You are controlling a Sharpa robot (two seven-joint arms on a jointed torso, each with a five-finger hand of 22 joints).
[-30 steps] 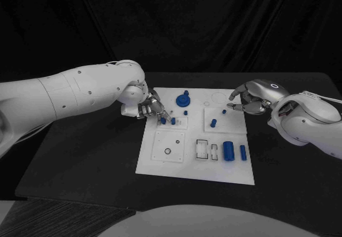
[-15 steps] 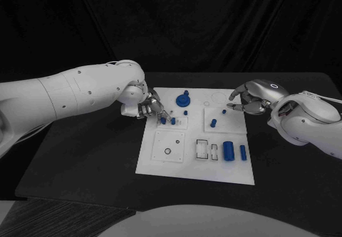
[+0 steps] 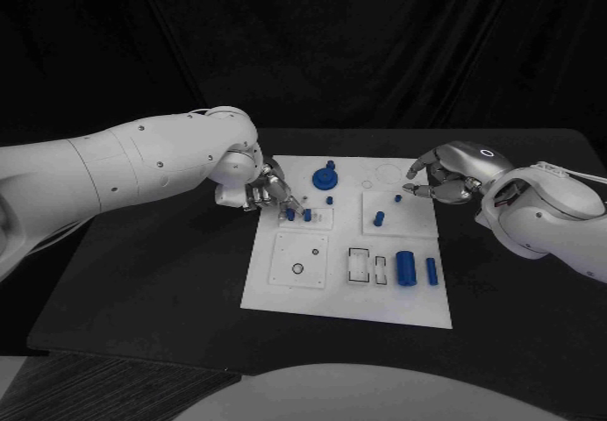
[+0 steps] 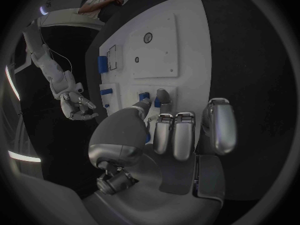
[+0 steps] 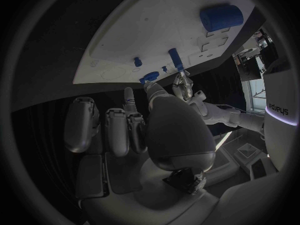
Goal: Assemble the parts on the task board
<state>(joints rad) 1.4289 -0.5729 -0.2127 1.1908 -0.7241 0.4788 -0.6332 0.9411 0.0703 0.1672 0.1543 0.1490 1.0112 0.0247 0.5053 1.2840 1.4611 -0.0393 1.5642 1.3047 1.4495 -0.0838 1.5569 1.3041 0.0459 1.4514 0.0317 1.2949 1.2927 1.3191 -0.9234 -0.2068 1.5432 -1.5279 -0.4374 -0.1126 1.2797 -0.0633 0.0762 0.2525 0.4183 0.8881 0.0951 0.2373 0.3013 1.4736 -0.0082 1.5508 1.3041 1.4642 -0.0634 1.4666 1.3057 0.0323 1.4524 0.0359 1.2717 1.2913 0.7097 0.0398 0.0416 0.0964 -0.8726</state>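
The white task board (image 3: 289, 289) lies in the middle of the black table. Blue parts on it include a round disc with a knob (image 3: 326, 179), a thick cylinder (image 3: 405, 267), a slim cylinder (image 3: 432, 271) and several small pegs. My left hand (image 3: 266, 193) is at the board's far left edge. Its thumb and a finger pinch a small blue peg (image 4: 157, 103) beside a second peg (image 4: 143, 96). My right hand (image 3: 439, 178) hovers at the board's far right corner with its fingers (image 5: 125, 127) curled in and nothing in them.
Two empty rectangular slots (image 3: 360, 264) and a small ring hole (image 3: 297, 268) are in the board's near half. The table (image 3: 152, 289) is bare black surface around the board. My left forearm (image 3: 114, 175) reaches in over the table's left side.
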